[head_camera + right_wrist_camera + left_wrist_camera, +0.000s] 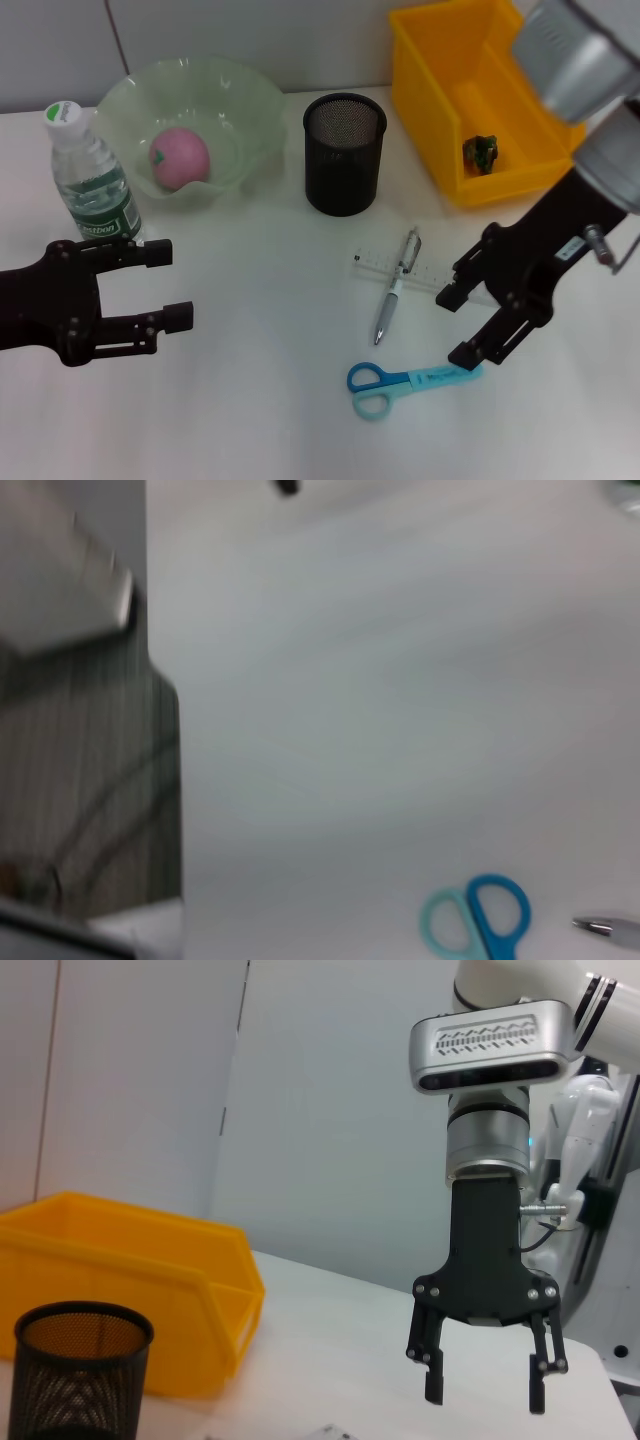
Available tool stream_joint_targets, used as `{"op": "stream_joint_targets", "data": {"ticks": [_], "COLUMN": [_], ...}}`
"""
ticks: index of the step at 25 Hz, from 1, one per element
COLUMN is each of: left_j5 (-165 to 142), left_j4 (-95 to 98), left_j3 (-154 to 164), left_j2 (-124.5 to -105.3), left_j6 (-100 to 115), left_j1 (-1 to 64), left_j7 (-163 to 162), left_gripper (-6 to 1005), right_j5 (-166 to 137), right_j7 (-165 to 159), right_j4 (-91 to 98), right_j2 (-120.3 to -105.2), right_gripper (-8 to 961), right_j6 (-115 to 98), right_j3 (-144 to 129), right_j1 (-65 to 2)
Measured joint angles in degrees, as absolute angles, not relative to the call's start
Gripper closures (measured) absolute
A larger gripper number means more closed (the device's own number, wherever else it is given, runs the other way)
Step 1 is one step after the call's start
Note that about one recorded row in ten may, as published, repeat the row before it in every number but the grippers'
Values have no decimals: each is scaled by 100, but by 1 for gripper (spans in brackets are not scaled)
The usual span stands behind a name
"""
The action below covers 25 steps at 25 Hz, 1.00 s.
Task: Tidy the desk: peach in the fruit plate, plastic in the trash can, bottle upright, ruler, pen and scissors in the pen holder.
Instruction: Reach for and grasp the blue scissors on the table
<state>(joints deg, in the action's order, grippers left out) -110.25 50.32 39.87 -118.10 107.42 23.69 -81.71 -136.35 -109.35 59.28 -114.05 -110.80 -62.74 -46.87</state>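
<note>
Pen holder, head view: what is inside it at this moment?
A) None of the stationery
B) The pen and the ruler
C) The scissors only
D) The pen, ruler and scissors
A: the pen, ruler and scissors all lie on the desk in front of the black mesh pen holder, near the open right end effector.

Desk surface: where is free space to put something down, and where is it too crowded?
Bare patches: the front middle of the desk, between the left gripper and the scissors; also between the fruit plate and pen holder down toward the pen. Crowded: around the right gripper, where pen, ruler and scissors lie close together.
</note>
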Motion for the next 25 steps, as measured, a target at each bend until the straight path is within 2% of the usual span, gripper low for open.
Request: {"op": "stream_joint_targets", "data": {"ticks": [3,4,7,25], "left_j5": [-10992,-10983,-10980,-10959], "left_j4": [4982,4944,4865,4538], "left_j3": [3988,3988,3988,3972], "left_j2": [-11835,-11840,-11842,-11824], "left_j6": [10696,10686,10673,10401], "left_j1": [2352,2351,2355,2337], "left_j7": [-8159,-8158,-8157,-7888], "left_gripper": [199,199,199,199], "right_j5": [-14180,-14485,-14620,-14623], "right_j7": [-10642,-10471,-10372,-10506], "right_j4": [5952,5980,5994,5951], "right_j2": [-11634,-11778,-11859,-11929], "right_gripper": [234,236,242,277], "right_j6": [-10992,-10916,-10836,-9891], "right_j3": [-6323,-6369,-6523,-8587], "right_j1": [-4910,-5033,-5098,-5119]}}
